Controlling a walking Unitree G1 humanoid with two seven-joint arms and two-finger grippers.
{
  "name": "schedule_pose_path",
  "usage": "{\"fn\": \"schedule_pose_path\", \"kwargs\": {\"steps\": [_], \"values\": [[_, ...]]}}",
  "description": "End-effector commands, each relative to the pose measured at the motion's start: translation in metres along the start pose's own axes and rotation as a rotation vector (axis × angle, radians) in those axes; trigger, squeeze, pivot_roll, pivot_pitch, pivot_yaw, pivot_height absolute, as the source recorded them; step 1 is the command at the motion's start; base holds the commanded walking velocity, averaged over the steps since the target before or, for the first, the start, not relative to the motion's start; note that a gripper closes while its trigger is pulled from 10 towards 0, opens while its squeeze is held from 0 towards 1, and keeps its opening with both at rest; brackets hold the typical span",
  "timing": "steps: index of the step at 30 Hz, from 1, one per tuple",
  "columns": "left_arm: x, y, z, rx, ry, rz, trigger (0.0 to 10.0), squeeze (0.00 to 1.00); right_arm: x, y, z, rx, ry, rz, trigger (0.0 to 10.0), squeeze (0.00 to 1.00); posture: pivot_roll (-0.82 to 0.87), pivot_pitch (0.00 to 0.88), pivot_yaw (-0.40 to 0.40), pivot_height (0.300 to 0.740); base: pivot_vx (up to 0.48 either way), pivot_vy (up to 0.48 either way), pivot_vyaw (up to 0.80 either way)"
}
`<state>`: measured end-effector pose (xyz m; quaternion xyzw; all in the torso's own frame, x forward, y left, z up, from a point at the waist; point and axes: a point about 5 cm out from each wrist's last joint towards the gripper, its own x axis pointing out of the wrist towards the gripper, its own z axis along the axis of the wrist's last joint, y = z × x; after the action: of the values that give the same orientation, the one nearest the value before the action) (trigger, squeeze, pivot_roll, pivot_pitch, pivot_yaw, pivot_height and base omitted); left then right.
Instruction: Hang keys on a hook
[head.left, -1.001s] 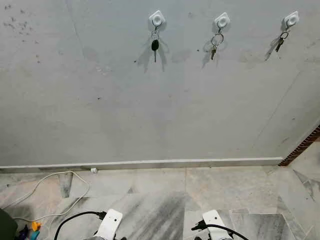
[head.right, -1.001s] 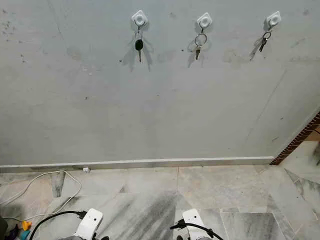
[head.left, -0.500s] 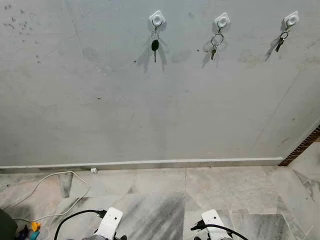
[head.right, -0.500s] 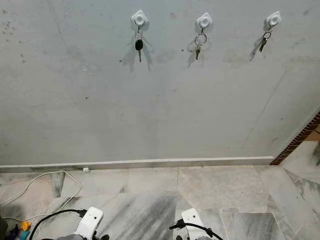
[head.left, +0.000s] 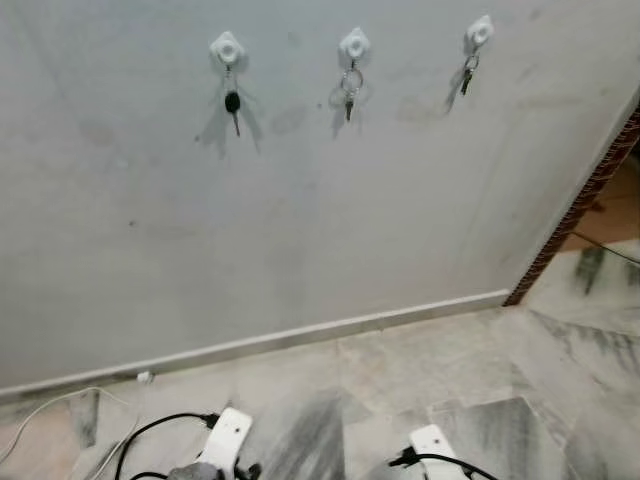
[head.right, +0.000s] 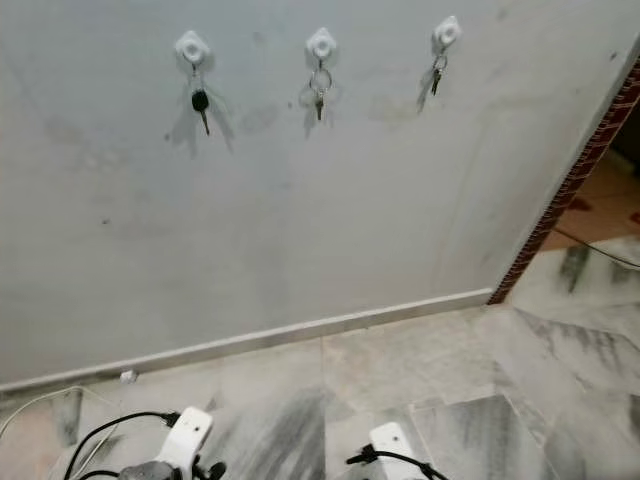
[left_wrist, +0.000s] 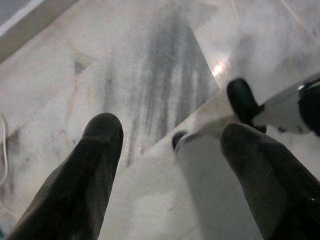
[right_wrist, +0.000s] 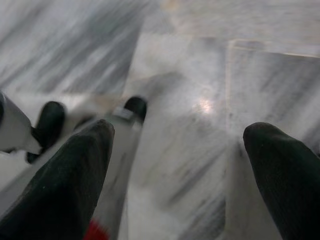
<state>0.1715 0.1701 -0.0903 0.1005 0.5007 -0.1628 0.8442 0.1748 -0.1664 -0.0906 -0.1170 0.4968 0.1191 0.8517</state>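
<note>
In my left eye view I look at a grey wall (head.left: 300, 220) with three white hooks in a row near the top. On the left hook (head.left: 227, 47) hangs a key with a black head (head.left: 232, 103). On the middle hook (head.left: 353, 45) hangs a ring with small keys (head.left: 349, 88). On the right hook (head.left: 479, 31) hangs one more small bunch of keys (head.left: 466, 76). So every hook carries keys. Below the wall runs a pale skirting board (head.left: 300, 335), then the marble floor (head.left: 450, 370). At the lower edge I see the white ends of my two arms with black cables, and a white cord (head.left: 60, 405) lies on the floor at the left. At the right, a patterned red-brown door frame borders the wall.

My right eye view gives the same scene, a little shifted, and more of the brown floor (head.right: 600, 200) beyond the door frame.

My left wrist view looks down on the marble floor. My left tool (left_wrist: 170, 170) has its two black fingers wide apart, with nothing between them. Behind them I see part of my other arm (left_wrist: 280, 107), white and black.

My right wrist view is blurred. My right tool (right_wrist: 180, 175) also has its fingers wide apart and holds nothing. Under it is the floor, and at one side a part of my body (right_wrist: 30, 130), which I cannot make out clearly.
</note>
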Motion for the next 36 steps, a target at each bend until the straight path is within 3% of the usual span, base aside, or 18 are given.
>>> {"fn": "schedule_pose_path", "kwargs": {"steps": [1,23,36], "values": [[-0.0010,0.0037,-0.0029,-0.008,0.012,0.015,10.0,0.00,0.0003,0.0075,-0.0044,0.007,0.015,0.019,10.0,0.00,0.05,0.044,0.029,0.740,0.000,0.000,-0.76],[-0.0014,0.0039,-0.0070,-0.018,0.028,0.035,10.0,0.00,0.0002,0.0083,-0.0051,-0.031,0.015,0.031,10.0,0.00,0.05,0.054,0.027,0.740,0.000,0.000,-0.07],[-0.0014,0.0036,-0.0100,-0.017,0.053,0.040,10.0,0.00,0.0001,0.0091,-0.0051,-0.080,0.016,0.047,10.0,0.00,0.06,0.053,0.010,0.740,0.000,0.000,0.78]]}}
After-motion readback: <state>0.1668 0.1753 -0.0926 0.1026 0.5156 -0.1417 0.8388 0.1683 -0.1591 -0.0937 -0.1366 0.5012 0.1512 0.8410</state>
